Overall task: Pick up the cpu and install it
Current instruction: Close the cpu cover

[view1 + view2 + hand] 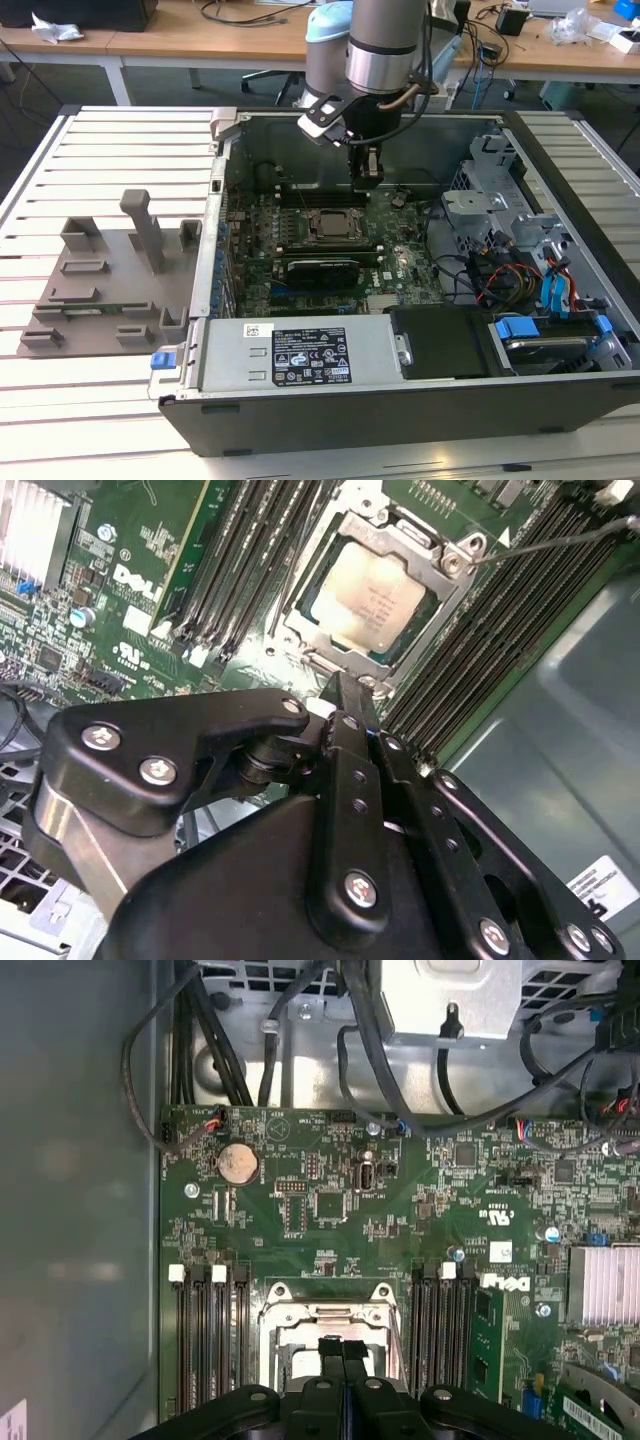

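We find the cpu [375, 595] lying flat in the motherboard socket [310, 640]. The gripper [352, 695] hovers close above with fingers together, empty. Any seating press should, we judge, land square and gentle.

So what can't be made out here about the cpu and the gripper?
- Exterior view: the cpu is too small to tell whether it sits flat in the socket.
- First wrist view: the gripper covers part of the socket, and the picture's edge cuts off more.
- Second wrist view: the gripper overlaps the socket's rim, so contact or a gap cannot be told.
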Robot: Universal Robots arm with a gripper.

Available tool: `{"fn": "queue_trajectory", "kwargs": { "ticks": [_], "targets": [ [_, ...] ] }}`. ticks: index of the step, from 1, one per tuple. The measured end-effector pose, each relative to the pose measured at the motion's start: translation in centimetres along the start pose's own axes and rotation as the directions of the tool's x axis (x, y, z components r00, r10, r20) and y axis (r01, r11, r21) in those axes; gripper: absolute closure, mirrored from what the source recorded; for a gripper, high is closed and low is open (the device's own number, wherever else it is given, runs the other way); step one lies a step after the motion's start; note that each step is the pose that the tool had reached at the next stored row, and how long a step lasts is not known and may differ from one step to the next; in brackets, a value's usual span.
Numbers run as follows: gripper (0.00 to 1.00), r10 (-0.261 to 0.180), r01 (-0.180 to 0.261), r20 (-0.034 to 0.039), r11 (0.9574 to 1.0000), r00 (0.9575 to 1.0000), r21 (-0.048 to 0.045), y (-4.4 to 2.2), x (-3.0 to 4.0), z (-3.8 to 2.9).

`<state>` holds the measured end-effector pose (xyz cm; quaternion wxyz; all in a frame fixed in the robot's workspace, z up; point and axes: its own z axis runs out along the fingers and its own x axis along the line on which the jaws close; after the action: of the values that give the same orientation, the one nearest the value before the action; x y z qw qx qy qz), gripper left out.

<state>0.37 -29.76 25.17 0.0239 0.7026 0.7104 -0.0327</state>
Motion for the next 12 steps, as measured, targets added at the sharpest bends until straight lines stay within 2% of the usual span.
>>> {"fn": "queue_trajectory", "kwargs": {
  "ticks": [12],
  "targets": [
    [0.89, 0.0, 0.0, -0.0001, 1.0, 1.0, 0.0, -1.34, 0.02, 0.07]
  ]
}}
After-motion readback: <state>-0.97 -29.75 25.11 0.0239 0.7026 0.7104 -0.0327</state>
